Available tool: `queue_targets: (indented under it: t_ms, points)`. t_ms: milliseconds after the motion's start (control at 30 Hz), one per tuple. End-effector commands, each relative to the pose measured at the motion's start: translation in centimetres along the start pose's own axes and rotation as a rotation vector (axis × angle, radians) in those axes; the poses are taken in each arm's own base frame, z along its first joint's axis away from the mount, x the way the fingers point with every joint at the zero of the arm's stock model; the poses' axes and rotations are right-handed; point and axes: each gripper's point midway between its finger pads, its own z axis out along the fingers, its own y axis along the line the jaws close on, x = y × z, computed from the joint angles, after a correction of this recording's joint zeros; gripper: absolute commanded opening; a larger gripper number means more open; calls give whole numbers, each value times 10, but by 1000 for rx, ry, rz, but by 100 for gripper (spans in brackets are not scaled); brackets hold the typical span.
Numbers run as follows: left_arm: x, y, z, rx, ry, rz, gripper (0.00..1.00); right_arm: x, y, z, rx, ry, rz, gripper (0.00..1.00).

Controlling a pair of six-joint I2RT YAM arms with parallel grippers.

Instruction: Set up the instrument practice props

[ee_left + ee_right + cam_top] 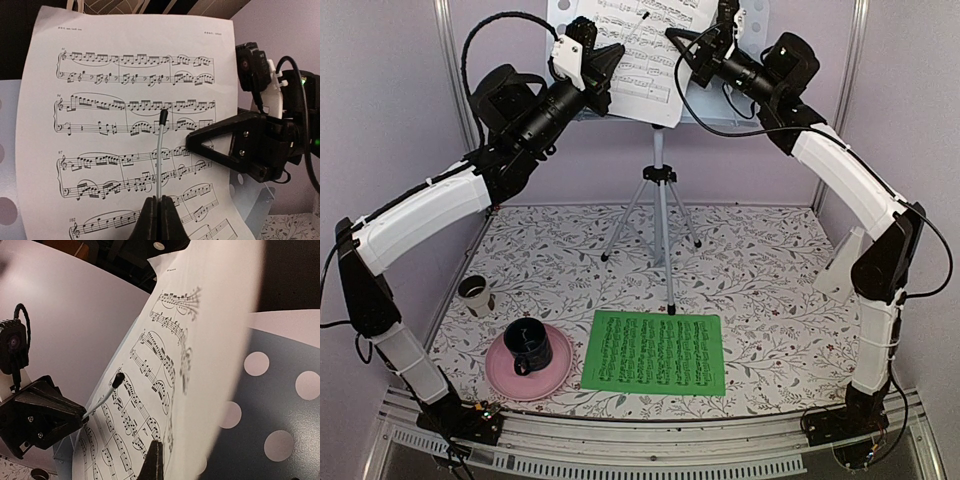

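Up at the top centre of the overhead view stands the pale-blue perforated music stand on a silver tripod (659, 160), its pole straight up and its legs spread on the floral-patterned surface (770, 270). A white paper sheet of printed music (642, 70) rests against its desk. The sheet's long axis runs up and down and its staves run across, with the heading at the top edge.

Both arms reach up to it. The left tool (157, 212), at the bottom centre of its own camera view, is pinched shut on a thin silver rod with a black tip (159, 165). The rod rises nearly upright in front of the page, leaning a touch to the right, and its tip sits over the second line of staves.

The right tool (200, 143) comes in from the right edge of the page, its black triangular finger pointing left across the paper. From its wrist view only one finger shows beside the sheet, but it is pinched shut on the page.

A green sheet of music (655, 352) lies flat at the lower centre of the surface, its long axis left to right. A small white pyramid metronome (842, 262) stands at the right edge, partly behind the right arm.
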Motion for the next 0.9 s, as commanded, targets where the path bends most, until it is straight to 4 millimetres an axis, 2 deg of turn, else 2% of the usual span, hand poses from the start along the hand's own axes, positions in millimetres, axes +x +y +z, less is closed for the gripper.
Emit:
queue_targets:
  t_ms: [0, 333, 567, 633, 733, 867]
  points:
    - [-18, 2, -5, 13, -51, 5, 0, -9, 15, 10, -45, -59, -101, 2]
    - [-19, 1, -3, 19, -57, 2, 0, -6, 31, 16, -95, -91, -210, 5]
    - [-17, 0, -3, 20, -52, 2, 0, -8, 31, 19, -77, -129, -240, 10]
    - [-17, 0, -3, 18, -50, 3, 0, -8, 31, 20, -75, -136, -241, 13]
    - [-17, 2, -3, 12, -51, 3, 0, -7, 31, 21, -71, -138, -248, 23]
    - [-17, 7, -3, -19, -45, -4, 1, -9, 29, 21, -59, -139, -254, 26]
